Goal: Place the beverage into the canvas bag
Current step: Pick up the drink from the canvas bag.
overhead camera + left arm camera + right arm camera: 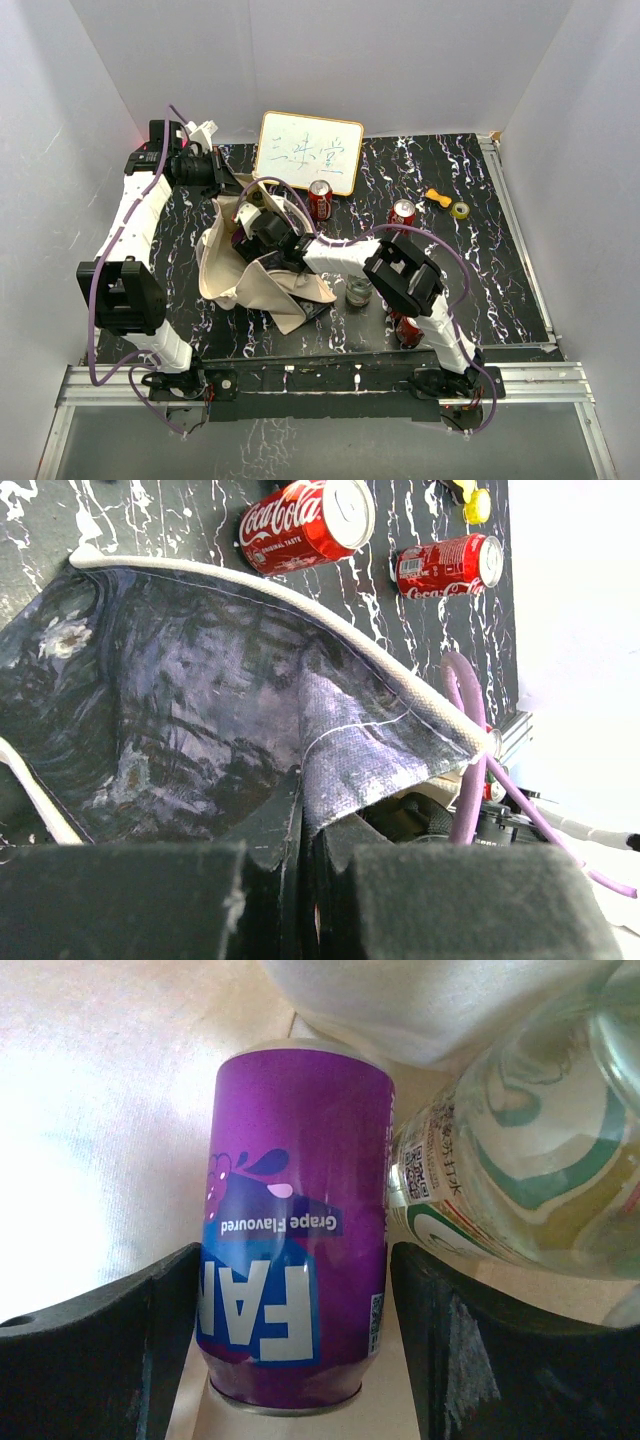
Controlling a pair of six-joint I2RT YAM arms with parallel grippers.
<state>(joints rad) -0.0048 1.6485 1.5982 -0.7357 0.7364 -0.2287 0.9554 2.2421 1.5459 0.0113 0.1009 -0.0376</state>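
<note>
Grape can (290, 1230) sits down inside the canvas bag (222, 272)
The right end effector (295, 1260) is closing on the can between its fingers, with a clear bottle (520, 1150) just beside it. The left end effector (300, 880) pinches the bag's rim shut-tight. If that cloth slips out, the bag may flop onto the arm. The can may tip against the bottle when let go.

Bag (222, 272): beige canvas with a dark printed panel, slumped on the worktop (480, 270) left of centre, mouth open, pale inner face showing

Can (290, 1230): purple, grape-flavoured label, inside the bag against pale cloth, filling the gap between the right claw (295, 1290) fingers
</note>
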